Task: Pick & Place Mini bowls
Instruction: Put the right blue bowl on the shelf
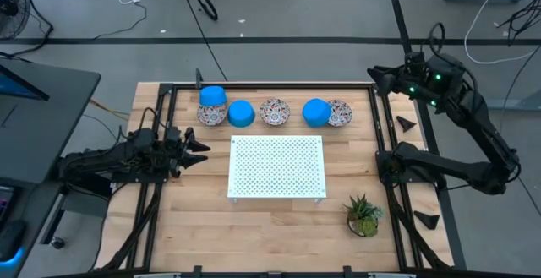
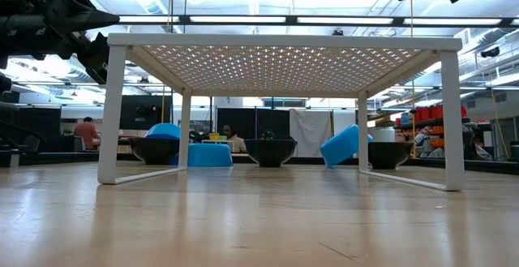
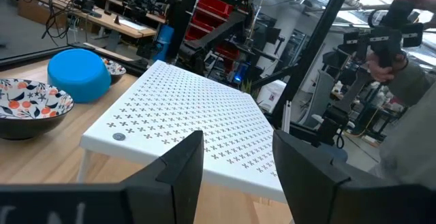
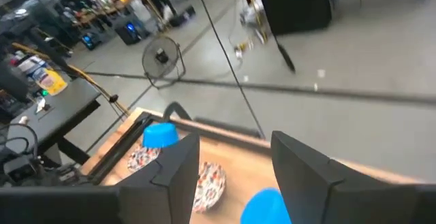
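The mini bowls (image 1: 275, 111) sit in a row along the worktop's (image 1: 279, 227) far edge, behind the white perforated board (image 1: 277, 167); one blue bowl (image 1: 212, 97) apparently rests on a patterned one. Both the left hand (image 1: 196, 145), beside the board, and the right hand (image 1: 377, 73), at the far corner, are open and empty.

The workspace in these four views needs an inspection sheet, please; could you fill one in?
Surface: wooden table, dark frame rails along its sides.
Job's things: six mini bowls in a row along the far edge; far-left blue bowl sits on a patterned bowl; second blue bowl; middle patterned bowl; third blue bowl leans tilted against the last patterned bowl.
Clutter: white perforated board on legs at centre; potted plant near right.
Grippers: left gripper open, empty, left of the board; right gripper open, empty, raised by the far right corner.
Cables: loose cables on the floor beyond the table.
Surroundings: people and shelving in the room behind.
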